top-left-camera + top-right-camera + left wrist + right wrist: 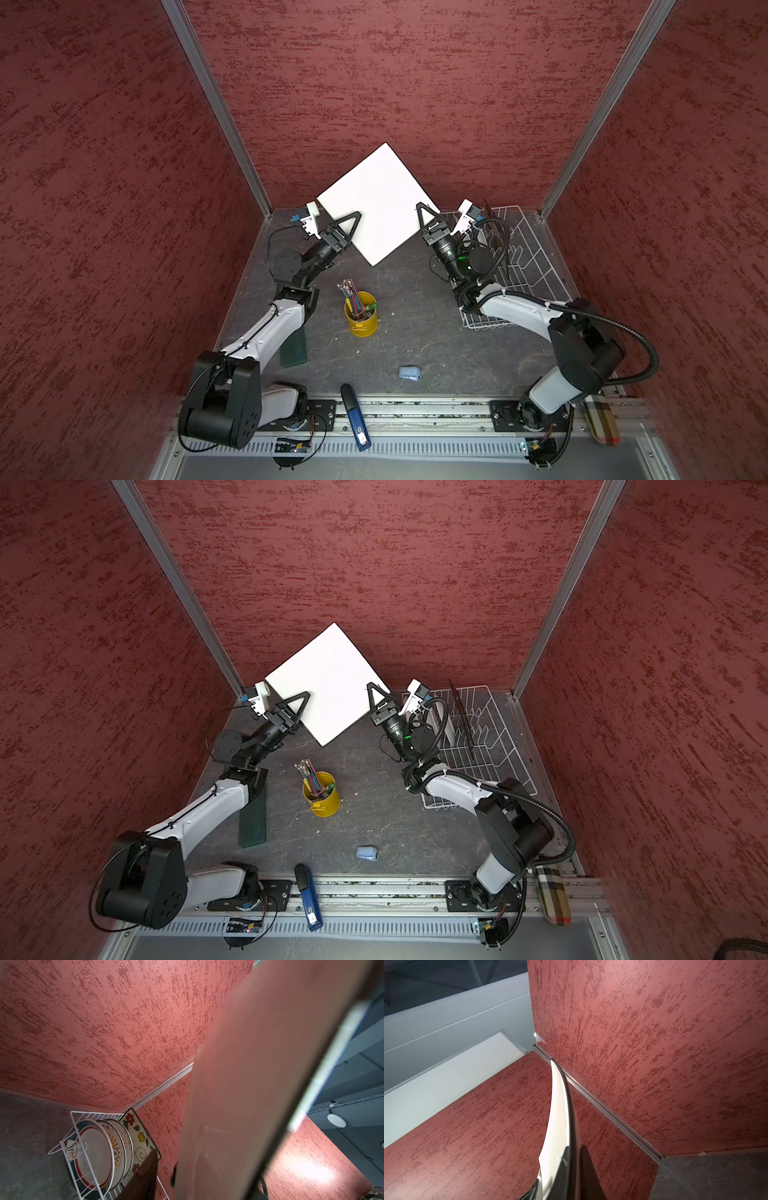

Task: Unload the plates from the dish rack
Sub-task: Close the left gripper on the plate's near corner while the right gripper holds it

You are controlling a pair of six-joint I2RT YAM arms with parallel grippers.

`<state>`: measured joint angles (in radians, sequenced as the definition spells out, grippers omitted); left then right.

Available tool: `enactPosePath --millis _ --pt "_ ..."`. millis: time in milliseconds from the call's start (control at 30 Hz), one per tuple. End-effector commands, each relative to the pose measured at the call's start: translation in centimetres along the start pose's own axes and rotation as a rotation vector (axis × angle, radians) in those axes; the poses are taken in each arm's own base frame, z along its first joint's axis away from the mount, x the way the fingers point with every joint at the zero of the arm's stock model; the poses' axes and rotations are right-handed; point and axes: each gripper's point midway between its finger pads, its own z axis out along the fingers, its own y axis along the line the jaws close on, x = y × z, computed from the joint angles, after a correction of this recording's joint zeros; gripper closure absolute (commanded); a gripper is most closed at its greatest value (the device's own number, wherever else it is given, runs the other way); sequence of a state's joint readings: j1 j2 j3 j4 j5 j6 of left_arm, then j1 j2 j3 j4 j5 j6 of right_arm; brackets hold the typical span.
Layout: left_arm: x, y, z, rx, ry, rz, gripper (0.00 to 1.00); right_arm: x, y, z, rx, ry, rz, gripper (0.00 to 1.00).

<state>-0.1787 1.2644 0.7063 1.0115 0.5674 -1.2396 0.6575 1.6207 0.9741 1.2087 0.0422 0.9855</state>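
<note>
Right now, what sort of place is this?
Probably a robot test booth, not a kitchen: textured red walls in aluminium framing, two robot arms mounted on a rail, and a dish rack on the table.

Dim overall; plate (pixel 376 203) overexposed white in top views; wrist foregrounds blurred.

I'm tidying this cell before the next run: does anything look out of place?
A blue stapler lies across the front rail, off the dark tabletop. A plaid pouch lies by the rail's right end.
</note>
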Motion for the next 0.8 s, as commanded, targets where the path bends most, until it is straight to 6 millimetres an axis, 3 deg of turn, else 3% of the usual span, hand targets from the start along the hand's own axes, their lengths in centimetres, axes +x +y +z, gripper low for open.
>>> enactPosePath --millis 0,300,600,667,700,767 --pt "0.0 -0.9 -0.4 0.024 -0.011 0.032 0.56 -5.0 7.6 -0.3 -0.248 -0.208 0.059 1.00" --pt "-0.3 -1.1 -0.7 0.023 -0.027 0.039 0.62 -3.9 7.0 -0.2 -0.228 -0.189 0.056 1.00" --pt "-0.4 -1.0 -1.0 0.028 -0.037 0.042 1.00 -2.8 6.6 -0.4 -0.249 -0.176 0.070 1.00" --pt "-0.5 -0.9 -1.2 0.020 -0.046 0.034 1.00 -2.6 6.4 -0.5 -0.243 -0.170 0.066 1.00" --pt "-0.6 -0.9 -1.3 0.019 -0.053 0.034 1.00 -2.4 6.1 -0.6 -0.232 -0.166 0.062 0.94" --pt "-0.8 -0.8 -1.6 0.013 -0.062 0.035 1.00 -2.2 5.6 -0.6 -0.206 -0.154 0.058 0.63"
